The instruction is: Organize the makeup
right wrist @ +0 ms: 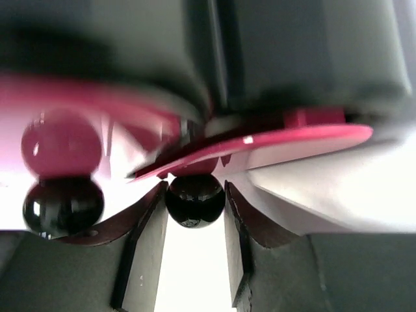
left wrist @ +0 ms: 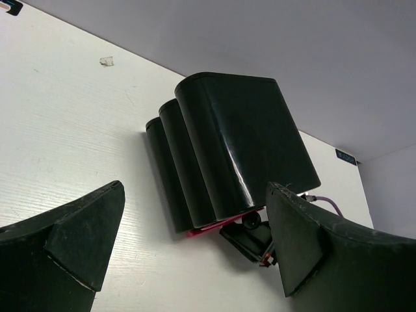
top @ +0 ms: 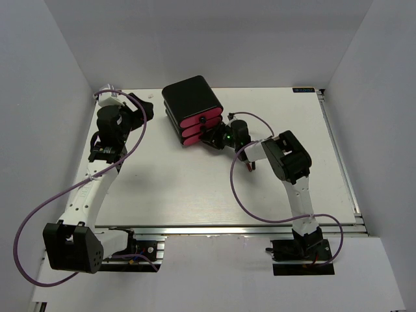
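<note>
No makeup shows in any view. The black box [top: 192, 97] with pink drawers [top: 195, 129] stands at the back middle of the table. My right gripper [top: 218, 137] is at the box's front and is shut on a black drawer knob [right wrist: 194, 201]. In the right wrist view the knob sits between both fingers [right wrist: 146, 240], against a pink drawer front [right wrist: 286, 140]. My left gripper [top: 140, 107] is open and empty, raised at the back left and apart from the box. The left wrist view looks between its wide jaws at the box's left side.
A second black knob [right wrist: 63, 207] shows to the left in the right wrist view. White walls close in the table [top: 162, 188] on the left, back and right. A metal rail [top: 227, 229] runs along the near edge. Purple cables loop beside both arms.
</note>
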You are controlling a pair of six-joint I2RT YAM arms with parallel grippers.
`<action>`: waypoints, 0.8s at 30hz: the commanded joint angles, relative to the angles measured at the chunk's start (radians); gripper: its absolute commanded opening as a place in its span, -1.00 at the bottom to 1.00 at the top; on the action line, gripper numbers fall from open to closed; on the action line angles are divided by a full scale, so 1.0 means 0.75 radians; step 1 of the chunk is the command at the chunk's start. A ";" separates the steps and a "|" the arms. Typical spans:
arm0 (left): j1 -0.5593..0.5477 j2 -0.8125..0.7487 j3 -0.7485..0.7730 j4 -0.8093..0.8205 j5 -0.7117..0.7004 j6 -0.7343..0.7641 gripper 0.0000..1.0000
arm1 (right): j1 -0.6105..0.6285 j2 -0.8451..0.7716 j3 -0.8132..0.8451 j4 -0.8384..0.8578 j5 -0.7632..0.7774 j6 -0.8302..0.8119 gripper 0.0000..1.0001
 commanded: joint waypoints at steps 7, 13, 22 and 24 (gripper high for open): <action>0.003 -0.091 -0.042 0.099 0.104 -0.019 0.96 | -0.005 -0.261 -0.449 0.207 -0.117 -0.015 -0.74; -0.001 -0.112 -0.055 0.140 0.178 -0.031 0.96 | -0.005 -0.331 -0.578 0.179 -0.168 -0.099 0.59; -0.050 -0.093 0.047 0.210 0.309 -0.070 0.92 | -0.030 -0.551 -0.451 -0.295 -0.358 -0.493 0.79; -0.076 -0.075 0.113 0.202 0.313 -0.080 0.83 | -0.034 -0.643 -0.459 -0.509 -0.440 -0.650 0.79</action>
